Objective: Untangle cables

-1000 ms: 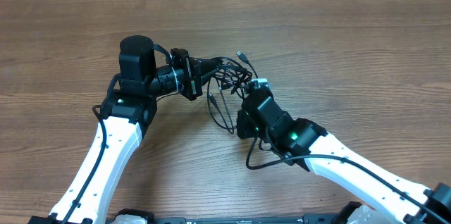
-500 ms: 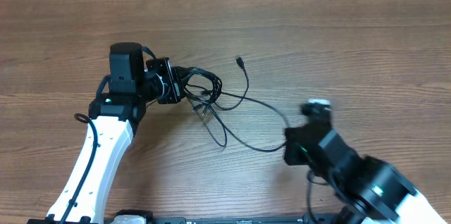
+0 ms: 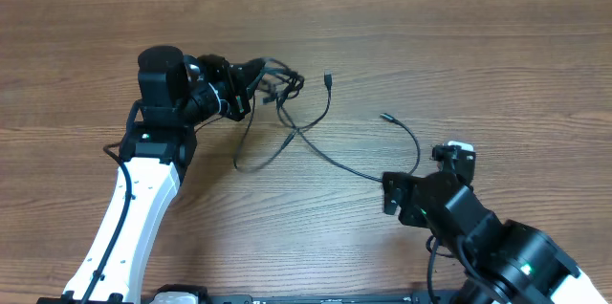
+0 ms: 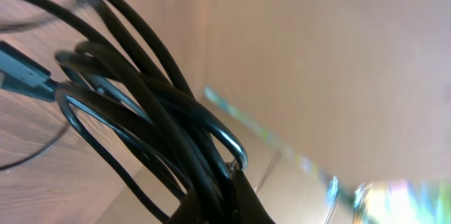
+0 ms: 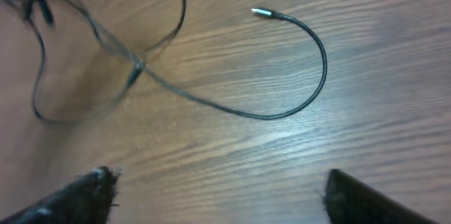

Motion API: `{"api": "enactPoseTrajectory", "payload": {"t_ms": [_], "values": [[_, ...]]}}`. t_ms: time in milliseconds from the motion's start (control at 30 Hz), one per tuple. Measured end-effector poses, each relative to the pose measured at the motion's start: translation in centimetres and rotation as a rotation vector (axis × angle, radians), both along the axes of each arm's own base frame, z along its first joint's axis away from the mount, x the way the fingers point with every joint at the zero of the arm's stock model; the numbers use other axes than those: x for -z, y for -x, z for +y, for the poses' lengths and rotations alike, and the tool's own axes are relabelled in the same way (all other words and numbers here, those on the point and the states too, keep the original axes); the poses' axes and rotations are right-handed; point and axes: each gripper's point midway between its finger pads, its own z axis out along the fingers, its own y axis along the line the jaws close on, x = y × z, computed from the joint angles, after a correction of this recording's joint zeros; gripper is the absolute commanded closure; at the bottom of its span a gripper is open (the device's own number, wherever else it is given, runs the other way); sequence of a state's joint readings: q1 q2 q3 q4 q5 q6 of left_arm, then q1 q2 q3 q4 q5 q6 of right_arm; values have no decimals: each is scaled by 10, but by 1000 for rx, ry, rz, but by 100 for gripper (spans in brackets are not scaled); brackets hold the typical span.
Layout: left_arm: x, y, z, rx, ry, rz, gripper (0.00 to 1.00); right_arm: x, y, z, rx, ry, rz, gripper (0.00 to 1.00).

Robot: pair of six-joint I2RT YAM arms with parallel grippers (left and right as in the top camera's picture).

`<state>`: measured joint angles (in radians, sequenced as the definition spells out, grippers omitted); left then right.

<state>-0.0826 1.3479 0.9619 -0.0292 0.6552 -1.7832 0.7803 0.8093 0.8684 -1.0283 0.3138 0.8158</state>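
Observation:
A tangle of thin black cables [image 3: 275,82] hangs from my left gripper [image 3: 245,96], which is shut on the bundle at the table's upper left. In the left wrist view the looped strands [image 4: 148,104] run down into the closed jaws [image 4: 227,204]. Loose strands trail right across the wood. One plug end [image 3: 327,79] lies near the bundle. A longer strand [image 3: 417,146] curves to a silver-tipped plug [image 5: 262,13]. My right gripper [image 3: 421,174] is open just below that curve, its fingers [image 5: 79,194] wide apart with only bare table between them [image 5: 218,196].
The wooden table [image 3: 497,55] spreads in every direction. A slack cable loop [image 3: 251,161] lies below the left gripper. A cardboard-coloured wall fills the background of the left wrist view.
The right gripper has opened and let go of the cable strand, which now lies on the table. The left gripper has pulled the bundle further up and left.

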Motion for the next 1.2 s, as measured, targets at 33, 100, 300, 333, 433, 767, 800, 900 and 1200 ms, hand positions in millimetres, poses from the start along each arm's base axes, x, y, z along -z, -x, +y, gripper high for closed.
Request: {"api": "enactPoseTrajectory", "payload": {"t_ms": [33, 100, 300, 333, 433, 767, 800, 900, 1200], "values": [[-6, 1, -4, 36, -11, -50, 96, 2, -1, 3, -7, 0, 7, 0], [-15, 6, -11, 125, -57, -157, 96, 5, -4, 10, -18, -8, 22, 0], [-11, 40, -45, 434, -208, -404, 96, 22, -6, 22, -7, -12, 101, 0], [-8, 49, -54, 494, -227, -432, 96, 25, -6, 22, 4, -14, 115, 0], [8, 78, -74, 651, -272, -470, 96, 34, -6, 24, 32, -11, 157, 0], [110, 154, -50, 904, -646, -137, 96, 50, 14, 16, 133, -27, 293, 0], [116, 159, -46, 918, -686, -113, 96, 47, 14, 15, 149, -46, 284, 0], [123, 162, -40, 934, -751, -93, 96, 37, 15, 11, 178, -93, 253, 0], [126, 155, -36, 925, -816, -113, 96, 34, 24, -8, 230, -68, 244, 0]]}}
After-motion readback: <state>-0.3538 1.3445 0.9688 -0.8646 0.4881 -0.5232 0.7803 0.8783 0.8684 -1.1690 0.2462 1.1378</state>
